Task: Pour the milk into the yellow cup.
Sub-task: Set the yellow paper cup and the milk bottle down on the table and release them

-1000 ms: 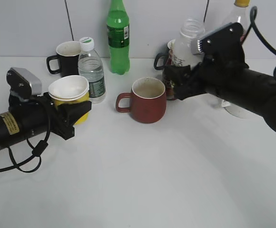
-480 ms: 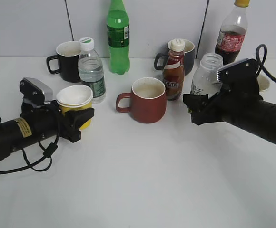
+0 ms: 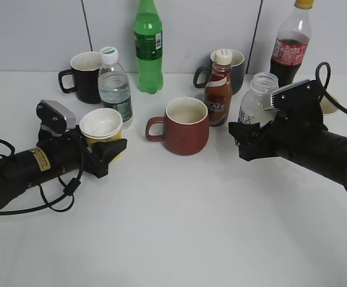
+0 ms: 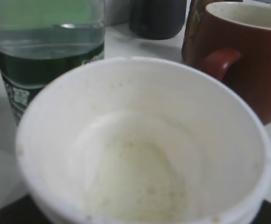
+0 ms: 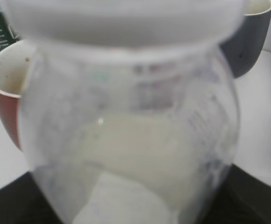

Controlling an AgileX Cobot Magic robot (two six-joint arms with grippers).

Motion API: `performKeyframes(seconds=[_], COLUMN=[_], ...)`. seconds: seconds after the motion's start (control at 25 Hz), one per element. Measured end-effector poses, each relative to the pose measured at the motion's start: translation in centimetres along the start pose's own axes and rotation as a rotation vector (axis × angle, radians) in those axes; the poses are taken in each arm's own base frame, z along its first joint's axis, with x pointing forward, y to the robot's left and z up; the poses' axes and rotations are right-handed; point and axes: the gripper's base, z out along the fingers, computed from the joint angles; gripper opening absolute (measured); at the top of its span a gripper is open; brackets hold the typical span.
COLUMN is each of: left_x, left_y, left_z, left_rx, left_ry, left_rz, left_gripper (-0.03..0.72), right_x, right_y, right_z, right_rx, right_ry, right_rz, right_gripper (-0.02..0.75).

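Note:
The yellow cup (image 3: 102, 127), white inside, stands on the table at the left, between the opening fingers of my left gripper. It fills the left wrist view (image 4: 140, 154) and a thin pale film lies at its bottom. The milk (image 3: 252, 106), a clear capless bottle, stands upright in my right gripper (image 3: 243, 139) at the right, its base hidden by the fingers. In the right wrist view the bottle (image 5: 131, 140) shows white liquid in its lower part. The cup and the bottle are far apart, with the red mug between them.
A dark red mug (image 3: 185, 125) stands in the middle. Behind it are a brown coffee bottle (image 3: 219, 89), a grey mug (image 3: 236, 66), a green bottle (image 3: 148, 48), a water bottle (image 3: 115, 86), a black mug (image 3: 85, 76) and a cola bottle (image 3: 292, 45).
My right gripper has carried the milk down and to the right, from high near the grey mug to low at the right. My left gripper has lowered the yellow cup and shifted it slightly right.

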Motion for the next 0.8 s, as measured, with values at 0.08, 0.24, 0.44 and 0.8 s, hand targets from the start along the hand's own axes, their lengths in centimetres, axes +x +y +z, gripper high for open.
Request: performKeyframes(seconds=[0.08, 0.24, 0.44, 0.8], left_x=[0.1, 0.2, 0.2, -0.3], left_y=[0.0, 0.0, 0.0, -0.6], left_z=[0.0, 0.0, -0.1, -1.5], left_rx=[0.0, -0.001, -0.008, -0.034], left_ry=[0.004, 0.008, 0.013, 0.026], left_rz=[-0.001, -0.001, -0.005, -0.024], left_gripper=[0.482, 0.513, 0.603, 0.619], right_x=[-0.1, -0.2, -0.1, 2.3], right_y=[0.0, 0.0, 0.0, -0.5], right_z=[0.0, 0.0, 0.0, 1.5], right_rx=[0.0, -0.001, -0.001, 0.035], right_ry=[-0.006, -0.017, -0.015, 0.053], right_rz=[0.0, 0.0, 0.0, 0.044], right_gripper=[0.476, 0.476, 0.475, 0.475])
